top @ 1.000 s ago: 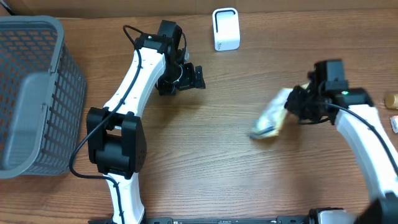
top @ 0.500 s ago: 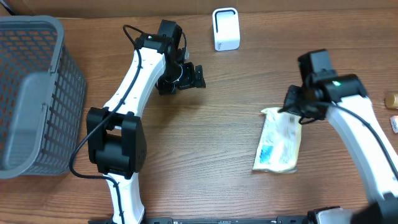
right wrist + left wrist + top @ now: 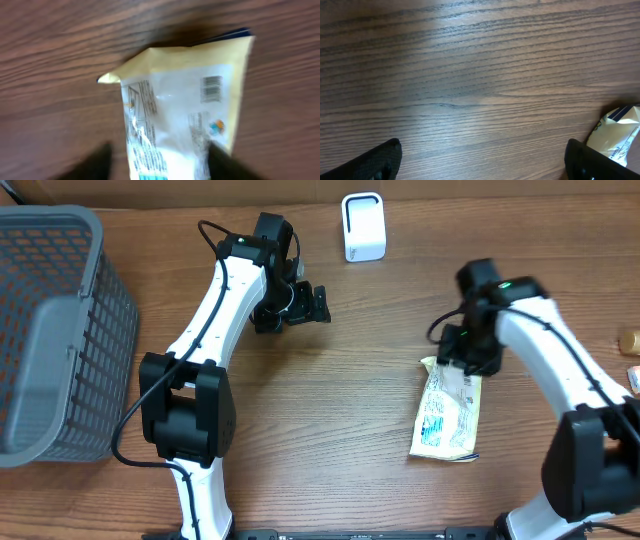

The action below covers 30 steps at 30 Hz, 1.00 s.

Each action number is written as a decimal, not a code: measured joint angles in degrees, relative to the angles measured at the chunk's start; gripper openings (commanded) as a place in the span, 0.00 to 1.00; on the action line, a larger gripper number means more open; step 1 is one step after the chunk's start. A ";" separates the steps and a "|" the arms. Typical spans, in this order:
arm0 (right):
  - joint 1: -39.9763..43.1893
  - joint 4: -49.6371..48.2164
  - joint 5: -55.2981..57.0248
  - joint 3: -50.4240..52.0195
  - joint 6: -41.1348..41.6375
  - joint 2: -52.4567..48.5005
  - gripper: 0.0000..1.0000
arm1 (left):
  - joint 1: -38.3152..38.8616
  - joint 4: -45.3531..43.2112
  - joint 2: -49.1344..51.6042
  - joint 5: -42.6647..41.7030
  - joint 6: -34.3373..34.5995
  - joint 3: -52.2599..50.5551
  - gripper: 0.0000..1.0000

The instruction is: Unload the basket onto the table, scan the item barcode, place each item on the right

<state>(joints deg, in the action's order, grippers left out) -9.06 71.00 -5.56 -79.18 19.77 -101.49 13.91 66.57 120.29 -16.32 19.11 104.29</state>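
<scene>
Snack packet [image 3: 447,415] lying flat on the wooden table [image 3: 330,430], barcode [image 3: 212,88] face up, well apart from the white scanner [image 3: 363,226] at the far edge. Right gripper [image 3: 470,358] hovers over the packet's upper end, fingers apart, holding nothing. Left gripper [image 3: 303,305] is likewise spread and empty, nearer the scanner. When you regrip, take an edge clear of the barcode, then present that printed face squarely to the scanner.

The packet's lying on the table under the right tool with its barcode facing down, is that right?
Not quite: the barcode faces up, as the right wrist view shows. The packet does lie on the table under the right tool.
</scene>
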 measured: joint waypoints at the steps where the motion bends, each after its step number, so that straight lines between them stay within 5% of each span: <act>1: 0.79 1.84 -0.68 -1.27 -1.38 0.50 0.88 | 0.00 -0.11 0.00 0.02 0.00 0.00 0.95; 4: 0.02 5.99 -1.09 -3.02 -4.26 1.90 1.00 | 0.00 -0.57 0.00 0.00 0.00 0.00 0.95; 15: -19.58 3.37 15.47 1.92 5.97 0.20 1.00 | 0.00 -0.81 0.00 0.00 0.00 0.00 0.95; 28: -19.41 -4.31 22.73 9.01 12.41 -6.36 1.00 | 0.00 -1.07 0.00 0.02 0.00 0.00 0.96; 30: -19.19 -5.57 22.99 10.21 12.57 -6.36 0.89 | 0.00 -1.07 0.00 0.00 0.00 0.00 0.96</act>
<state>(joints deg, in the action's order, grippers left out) -28.25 65.43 17.43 -68.97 32.34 -107.85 13.91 65.49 120.29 -16.32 19.11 104.29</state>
